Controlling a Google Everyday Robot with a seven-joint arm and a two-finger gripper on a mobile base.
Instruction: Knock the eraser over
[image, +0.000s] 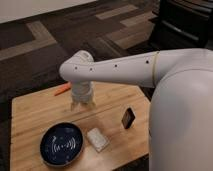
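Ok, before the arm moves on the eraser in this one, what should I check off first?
1. Eraser standing on end on the table: ok.
2. Gripper pointing down over the table's far middle, apart from the eraser: ok.
3. White block lies nearer the front than the line from gripper to eraser: ok.
4. Blue plate at the front corner, away from that line: ok.
5. Room for the eraser to land on the table, not over the edge: ok.

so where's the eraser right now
The eraser stands near the right edge of the table in the camera view, beside the white block; the pincer hangs to its left.
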